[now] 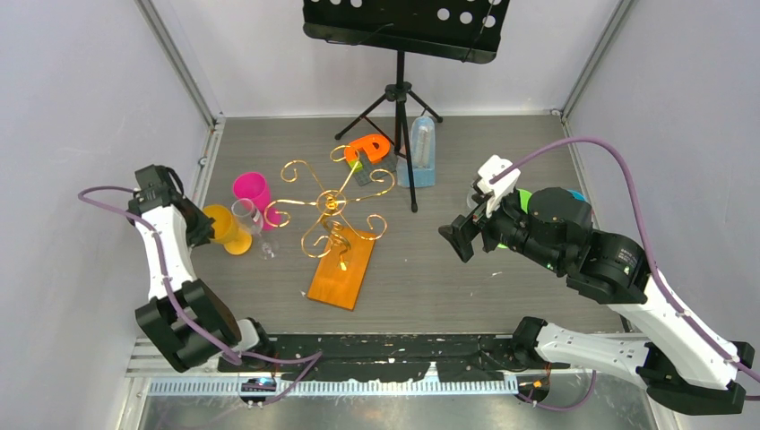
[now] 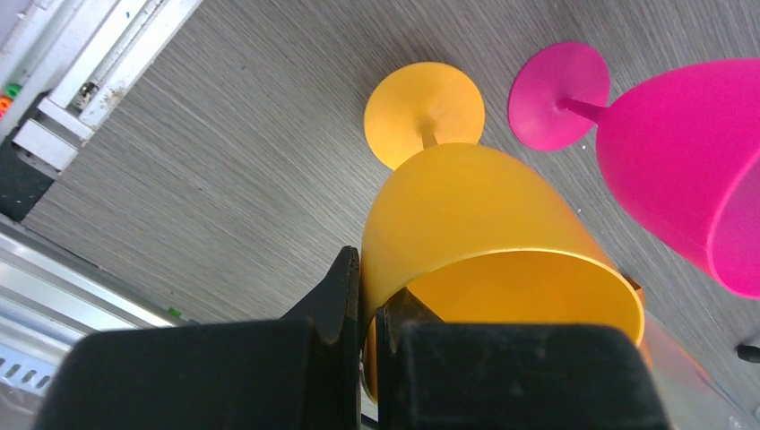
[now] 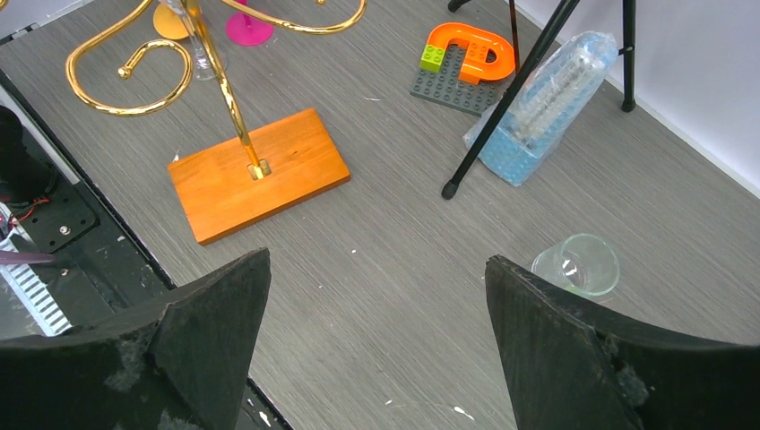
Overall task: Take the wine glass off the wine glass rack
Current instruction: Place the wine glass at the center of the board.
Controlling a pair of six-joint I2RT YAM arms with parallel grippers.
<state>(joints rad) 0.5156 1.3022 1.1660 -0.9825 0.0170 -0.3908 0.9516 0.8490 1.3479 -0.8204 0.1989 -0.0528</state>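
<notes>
Grey wood-grain tabletop (image 1: 466, 296), walled in white, carries the wine glass rack (image 1: 333, 204) near its middle: a tree of thin gold wire arms with curled ends on a flat orange wooden base. The translucent orange-yellow plastic wine glass (image 2: 466, 206) hangs from none of those arms. It stands upright to the left of the rack, bowl up and round foot (image 2: 424, 112) down at the table, though whether the foot quite touches cannot be told. The left gripper (image 2: 369, 288) is pinched tight on the bowl's rim, one finger outside the wall and one inside, so the glass's long axis runs straight down from the fingertips to the surface. On the rack side of it are a bright pink plastic wine glass (image 2: 690, 161), just beside, and a clear wine glass (image 1: 248, 218) near the nearest gold scroll. The right gripper (image 3: 376, 260) hovers well apart beyond the rack, jaws spread wide and holding nothing, so the left arm is much the nearer. The lift-off looks done. Letting go and rising along that upright axis seems safest, since a sideways pull could tip the glass into its neighbours.
</notes>
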